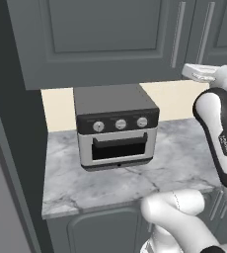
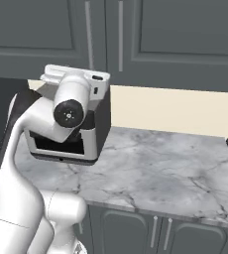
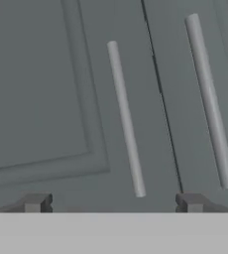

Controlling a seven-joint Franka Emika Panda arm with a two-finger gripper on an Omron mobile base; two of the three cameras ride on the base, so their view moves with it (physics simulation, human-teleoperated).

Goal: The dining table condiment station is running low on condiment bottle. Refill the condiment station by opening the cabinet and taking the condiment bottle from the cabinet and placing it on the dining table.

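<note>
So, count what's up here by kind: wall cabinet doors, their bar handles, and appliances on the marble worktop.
Dark grey recessed-panel wall cabinet doors: 2
Long grey vertical bar handles: 2
Grey toaster ovens on the white marble worktop: 1
Total: 5

Even, diffuse light fills my two base views, with no single source I can pick out and no glare on the marble worktop [image 1: 174, 163]. The toaster oven [image 1: 116, 126] throws only a thin soft shadow along its base, and the underside of the wall cabinet [image 1: 100, 39] reads darker than its face. The cream backsplash [image 2: 175, 111] is the brightest patch I see. Through the hand view the cabinet doors look flat, dim grey; the two bar handles [image 3: 126, 119] show soft, slightly smeared edges and lean out of vertical. My arm [image 2: 17, 163] renders clean white with gentle shading. Everything has a rendered, low-resolution softness; I see no motion blur.
</note>
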